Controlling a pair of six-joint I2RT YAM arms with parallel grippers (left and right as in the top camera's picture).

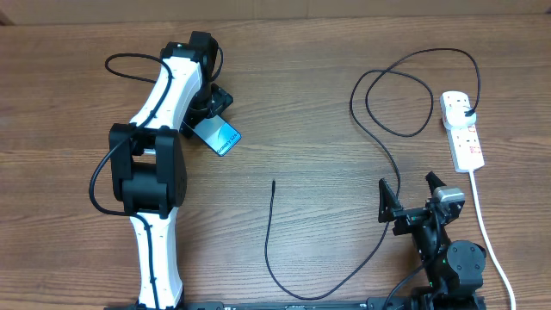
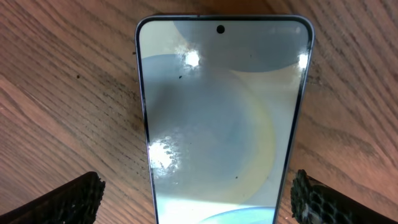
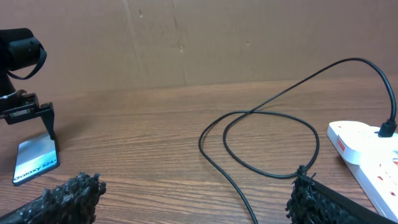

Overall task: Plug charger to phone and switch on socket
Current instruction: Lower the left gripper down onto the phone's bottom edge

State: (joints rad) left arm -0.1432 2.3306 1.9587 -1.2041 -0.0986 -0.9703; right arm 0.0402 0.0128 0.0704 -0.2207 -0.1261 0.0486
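Observation:
The phone lies flat on the wooden table, screen up. It fills the left wrist view. My left gripper is open, with one finger on each side of the phone's end, not touching it. The charger cable runs from its black plug, seated in the white socket strip, through a loop and down to a free connector tip on the table. My right gripper is open and empty, beside the cable.
The socket's thick white cord runs down the right side past my right arm. The right wrist view shows the socket, the plug, the phone and my left gripper far left. A brown wall stands behind the table.

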